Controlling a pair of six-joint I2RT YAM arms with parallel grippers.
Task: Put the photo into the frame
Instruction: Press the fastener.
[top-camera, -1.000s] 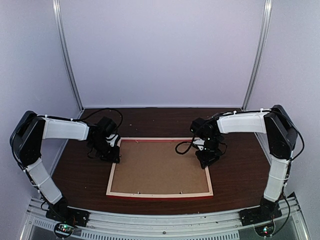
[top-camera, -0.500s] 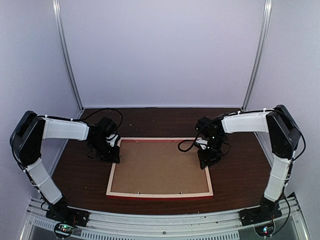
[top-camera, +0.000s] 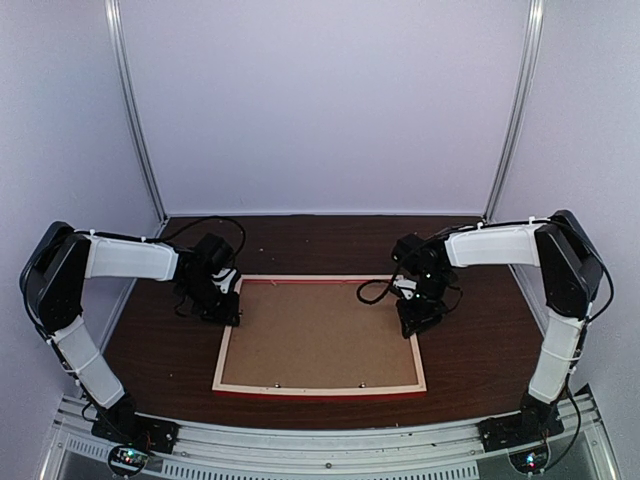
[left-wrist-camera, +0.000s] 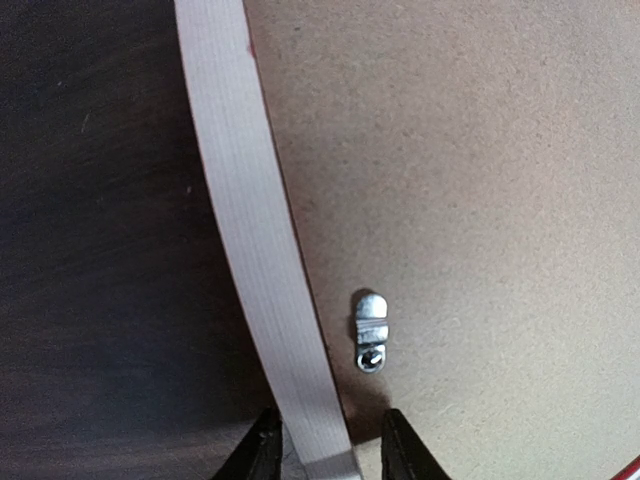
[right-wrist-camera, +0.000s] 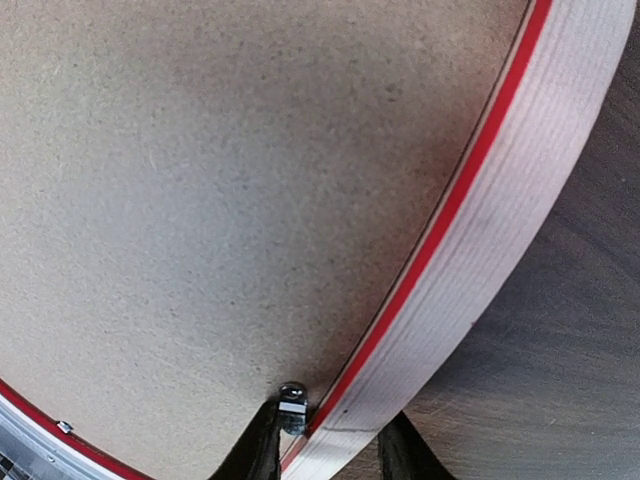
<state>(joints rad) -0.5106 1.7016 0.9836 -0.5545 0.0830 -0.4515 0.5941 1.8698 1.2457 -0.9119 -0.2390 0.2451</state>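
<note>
The frame (top-camera: 320, 387) lies flat in the middle of the dark counter (top-camera: 470, 350), with its pale wood back facing up and a thin red edge showing at the near side. A brown board (top-camera: 320, 335) fills the inside of it. From above, the left pincer (top-camera: 228, 318) points down at the frame's left edge, near the far left corner. The right pincer (top-camera: 410, 325) points down at the right edge, a bit past the middle. There is bare counter behind the frame and on both sides, and only a thin strip in front of it. In the left wrist view, the pale wood edge (left-wrist-camera: 250, 200) runs from top to bottom, with dark counter (left-wrist-camera: 100, 250) on its left and the board (left-wrist-camera: 480, 180) on its right. A small metal clip (left-wrist-camera: 370, 330) sits on the board, just beside the wood. The left pincer (left-wrist-camera: 331, 450) is parted, with one finger on each side of the wood and a dark gap by the right finger, so it is not squeezing. In the right wrist view, the wood edge (right-wrist-camera: 500, 220) runs slanted with a red line along its inner side. The right pincer (right-wrist-camera: 330, 450) is parted too, one finger on each side, and another clip (right-wrist-camera: 292, 408) sits right by the finger on the board side.
</note>
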